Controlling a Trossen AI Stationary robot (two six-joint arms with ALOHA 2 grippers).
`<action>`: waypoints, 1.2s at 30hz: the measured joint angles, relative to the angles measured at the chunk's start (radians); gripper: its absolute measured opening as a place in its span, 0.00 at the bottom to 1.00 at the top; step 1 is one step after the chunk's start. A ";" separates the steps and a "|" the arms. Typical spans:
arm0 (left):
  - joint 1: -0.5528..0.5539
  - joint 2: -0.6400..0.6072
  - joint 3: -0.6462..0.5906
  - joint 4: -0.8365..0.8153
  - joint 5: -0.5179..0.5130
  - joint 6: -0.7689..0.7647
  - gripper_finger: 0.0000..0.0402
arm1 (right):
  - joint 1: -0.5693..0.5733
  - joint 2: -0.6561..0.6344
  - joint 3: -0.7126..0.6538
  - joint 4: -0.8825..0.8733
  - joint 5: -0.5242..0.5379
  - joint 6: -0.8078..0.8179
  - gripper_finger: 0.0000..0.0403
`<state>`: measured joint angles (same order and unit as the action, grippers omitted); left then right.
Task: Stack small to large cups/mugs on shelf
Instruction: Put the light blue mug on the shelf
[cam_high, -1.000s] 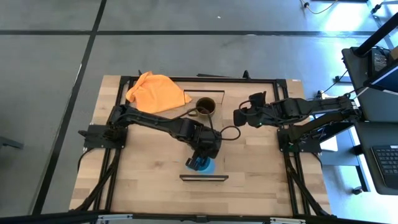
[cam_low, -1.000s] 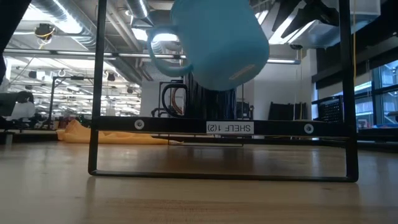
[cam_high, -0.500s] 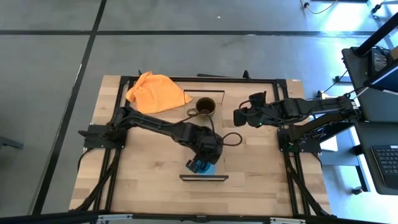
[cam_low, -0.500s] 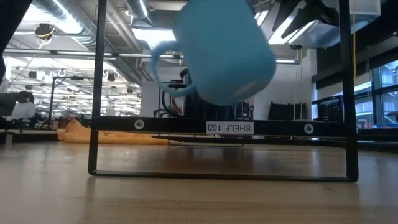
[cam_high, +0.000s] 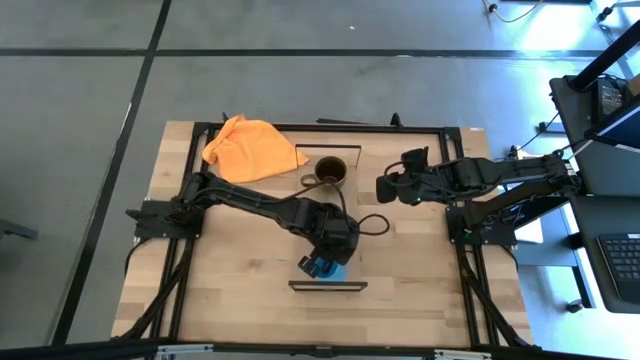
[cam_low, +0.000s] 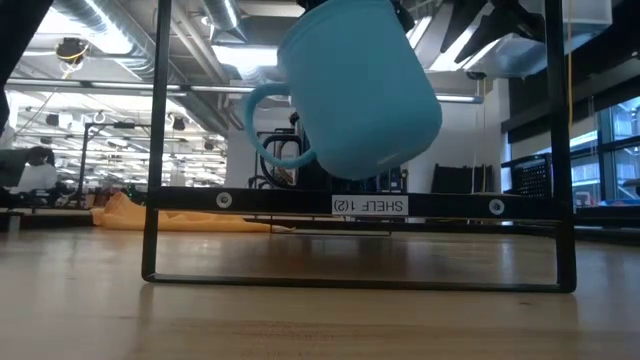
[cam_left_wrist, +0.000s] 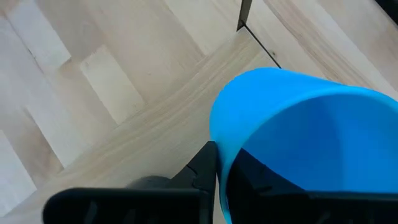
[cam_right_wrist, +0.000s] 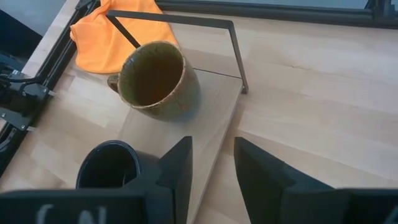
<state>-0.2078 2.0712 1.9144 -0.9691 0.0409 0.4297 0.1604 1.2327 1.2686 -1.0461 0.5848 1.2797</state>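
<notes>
My left gripper (cam_high: 320, 266) is shut on the bright blue mug (cam_low: 360, 90), which hangs tilted above the near end of the shelf (cam_low: 250, 203). The shelf is a light-wood board with dark rails (cam_high: 328, 285) at its short ends. The brown-olive mug (cam_high: 331, 171) stands upright on the board's far end. In the right wrist view the glossy black mug (cam_right_wrist: 109, 165) stands by the board's edge beside the brown one (cam_right_wrist: 152, 78); the left arm hides it from above. My right gripper (cam_right_wrist: 211, 168) is open and hovers right of the shelf's far end (cam_high: 383, 187). My left gripper (cam_left_wrist: 224, 165) holds the blue mug by its rim (cam_left_wrist: 217, 134), with one finger (cam_left_wrist: 205, 168) outside the wall and the other inside. It comes from above. The mug is lifted clear of the shelf and tilted, mouth up, with its handle (cam_low: 270, 130) standing out sideways.
An orange cloth (cam_high: 252, 148) lies at the table's far left corner, beside the shelf's far rail (cam_right_wrist: 236, 50). Bare tabletop (cam_high: 240, 280) lies on both sides of the board. Both arm bases sit at the table's left and right edges.
My left gripper has lowered the blue mug a little toward the shelf, still lifted and tilted, so it sits lower in the low view. My right arm has kept still.
</notes>
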 joint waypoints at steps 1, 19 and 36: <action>0.000 0.000 0.000 0.006 0.000 0.000 0.05 | 0.000 0.000 0.000 -0.004 0.000 0.000 0.30; 0.002 0.005 -0.002 0.039 -0.004 -0.011 0.15 | 0.000 0.000 0.000 -0.015 -0.001 -0.001 0.30; 0.013 0.005 -0.002 0.090 -0.027 0.000 0.16 | 0.000 0.000 0.000 -0.024 -0.001 -0.005 0.30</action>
<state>-0.1947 2.0766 1.9121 -0.8789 0.0135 0.4297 0.1604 1.2327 1.2686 -1.0698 0.5838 1.2750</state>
